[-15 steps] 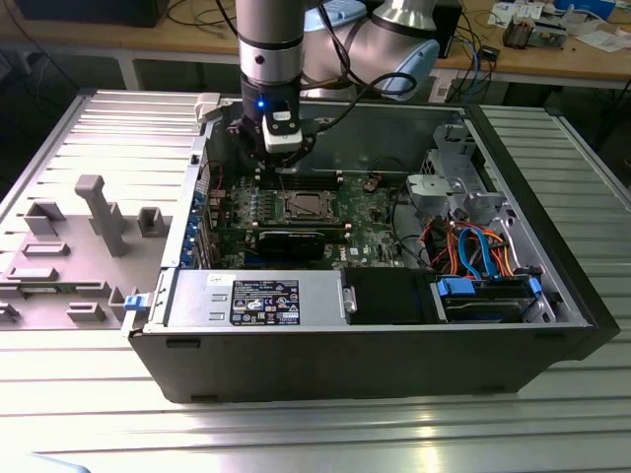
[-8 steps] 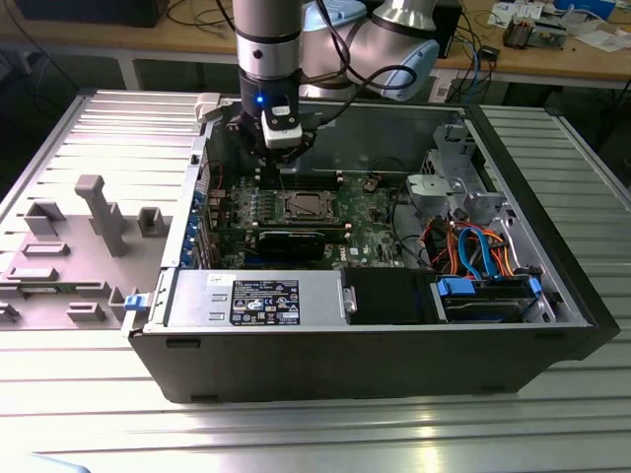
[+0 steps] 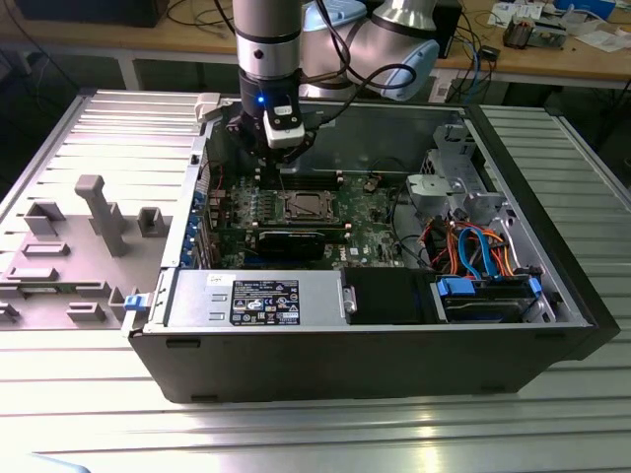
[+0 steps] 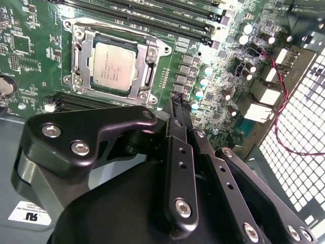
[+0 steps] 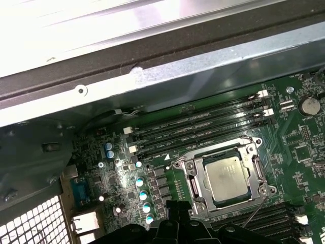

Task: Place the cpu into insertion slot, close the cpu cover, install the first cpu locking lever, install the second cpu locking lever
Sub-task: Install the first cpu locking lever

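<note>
CPU [image 4: 114, 65] is seated in insertion slot [image 4: 83, 53], mid-motherboard [image 4: 30, 46] by mem slots [image 4: 152, 15]; cpu cover [image 4: 118, 36] is laid flat over it, pinning it. Gripper [image 4: 181, 109] is hung nearby, claw clenched, empty.

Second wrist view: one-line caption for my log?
Silver-grey square cpu sits in the green motherboard's socket, silver metal frame around it, black pincer nearby.

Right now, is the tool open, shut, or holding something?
Tool: shut, holding nothing; the chip lies apart from it.
</note>
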Available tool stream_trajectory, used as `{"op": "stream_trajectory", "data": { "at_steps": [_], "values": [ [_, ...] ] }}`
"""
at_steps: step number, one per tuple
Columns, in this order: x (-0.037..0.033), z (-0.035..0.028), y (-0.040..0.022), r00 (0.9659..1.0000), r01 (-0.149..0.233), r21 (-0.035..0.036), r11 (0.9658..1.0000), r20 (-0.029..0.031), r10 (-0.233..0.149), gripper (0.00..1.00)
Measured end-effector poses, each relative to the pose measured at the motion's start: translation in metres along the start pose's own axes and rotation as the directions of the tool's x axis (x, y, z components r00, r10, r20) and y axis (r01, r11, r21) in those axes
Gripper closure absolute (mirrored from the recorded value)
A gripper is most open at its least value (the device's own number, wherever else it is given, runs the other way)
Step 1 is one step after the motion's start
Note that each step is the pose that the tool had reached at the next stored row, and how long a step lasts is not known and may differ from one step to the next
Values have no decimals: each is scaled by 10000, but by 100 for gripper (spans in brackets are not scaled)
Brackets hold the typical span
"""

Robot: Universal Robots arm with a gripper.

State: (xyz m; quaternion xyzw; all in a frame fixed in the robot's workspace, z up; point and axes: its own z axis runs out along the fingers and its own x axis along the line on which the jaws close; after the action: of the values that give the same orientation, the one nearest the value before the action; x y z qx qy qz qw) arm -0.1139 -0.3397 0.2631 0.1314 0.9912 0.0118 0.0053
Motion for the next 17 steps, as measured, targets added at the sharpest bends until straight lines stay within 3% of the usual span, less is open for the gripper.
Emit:
{"op": "stream_trajectory", "data": {
  "at_steps": [9, 14, 17],
  "values": [
    [1, 1, 0, 10000, 73, -3, 10000, -1, -73, 89],
    [4, 1, -1, 9975, 705, -6, 9975, -17, -705, 89],
    [4, 2, -1, 9928, 1200, -11, 9928, -29, -1200, 89]
  ]
}}
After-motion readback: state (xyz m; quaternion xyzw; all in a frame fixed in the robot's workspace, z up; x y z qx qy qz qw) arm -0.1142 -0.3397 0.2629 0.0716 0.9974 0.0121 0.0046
